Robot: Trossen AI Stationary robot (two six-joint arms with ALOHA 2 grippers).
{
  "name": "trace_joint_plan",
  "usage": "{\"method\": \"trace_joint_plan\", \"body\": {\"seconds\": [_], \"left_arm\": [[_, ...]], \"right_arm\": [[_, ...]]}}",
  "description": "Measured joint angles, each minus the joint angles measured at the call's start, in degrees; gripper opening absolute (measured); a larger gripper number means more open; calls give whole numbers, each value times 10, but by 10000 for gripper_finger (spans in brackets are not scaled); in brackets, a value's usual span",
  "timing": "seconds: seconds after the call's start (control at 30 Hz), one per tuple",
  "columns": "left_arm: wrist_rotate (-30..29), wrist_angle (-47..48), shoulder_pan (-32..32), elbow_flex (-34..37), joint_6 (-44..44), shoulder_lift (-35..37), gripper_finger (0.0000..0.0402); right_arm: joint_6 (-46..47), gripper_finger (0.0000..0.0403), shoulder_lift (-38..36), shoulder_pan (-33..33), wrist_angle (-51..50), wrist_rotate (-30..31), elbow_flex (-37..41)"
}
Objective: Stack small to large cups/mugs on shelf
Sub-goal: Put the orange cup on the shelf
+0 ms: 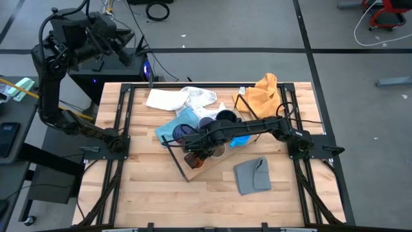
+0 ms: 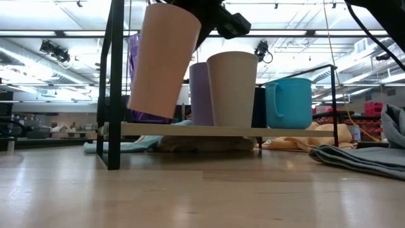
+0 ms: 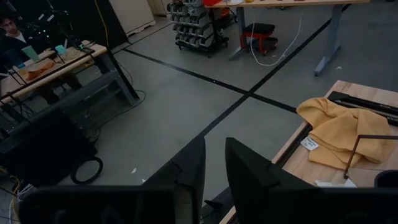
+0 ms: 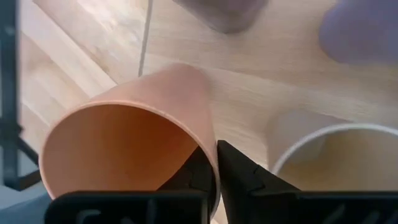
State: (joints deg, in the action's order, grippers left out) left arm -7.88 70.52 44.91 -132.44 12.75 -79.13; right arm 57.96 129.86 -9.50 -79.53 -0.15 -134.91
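My right gripper [image 1: 196, 154] reaches over the middle of the table and is shut on the orange cup [image 2: 163, 60], which hangs tilted at the left end of the shelf [image 2: 190, 130]. On the shelf board stand the dark purple tumbler [image 2: 135, 76], the lavender cup [image 2: 200, 95], the beige cup [image 2: 232, 88], the black mug [image 2: 258, 107] and the bright blue mug [image 2: 290, 101]. My left gripper [image 3: 214, 171] waits high beyond the table's far left corner. Its fingers stand a narrow gap apart with nothing between them. My right gripper [image 4: 214, 165] holds the orange cup by its rim wall [image 4: 208, 146], one finger inside the cup and one outside. The fingers come steeply from above. The cup hangs mouth up and tilted, its base [image 2: 150, 114] a little above the shelf board.
A grey cloth [image 1: 252, 175] lies near the table's front right, an orange cloth [image 1: 261, 95] at the far right, white [image 1: 170, 98] and light blue [image 1: 172, 127] cloths behind the shelf. A black frame post [image 2: 114, 82] stands beside the held cup. A person [image 3: 12, 28] sits far off.
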Motion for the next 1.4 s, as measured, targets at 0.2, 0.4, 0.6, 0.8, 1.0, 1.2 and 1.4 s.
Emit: {"method": "trace_joint_plan", "body": {"seconds": [0.2,0.4,0.6,0.8,1.0,1.2,1.4], "left_arm": [[0,1,0,0,0,0,68],[0,1,0,0,0,0,75],[0,2,0,0,0,0,68],[0,2,0,0,0,0,71],[0,2,0,0,0,0,77],[0,2,0,0,0,0,71],[0,2,0,0,0,0,67]], "right_arm": [[-1,38,0,0,3,-1,0],[-1,61,0,0,3,-1,0],[3,74,0,1,4,-1,0],[2,76,0,5,5,-1,0],[0,76,0,7,5,-3,0],[-1,76,-1,7,5,-13,0],[-6,76,-1,9,6,-17,0]]}}
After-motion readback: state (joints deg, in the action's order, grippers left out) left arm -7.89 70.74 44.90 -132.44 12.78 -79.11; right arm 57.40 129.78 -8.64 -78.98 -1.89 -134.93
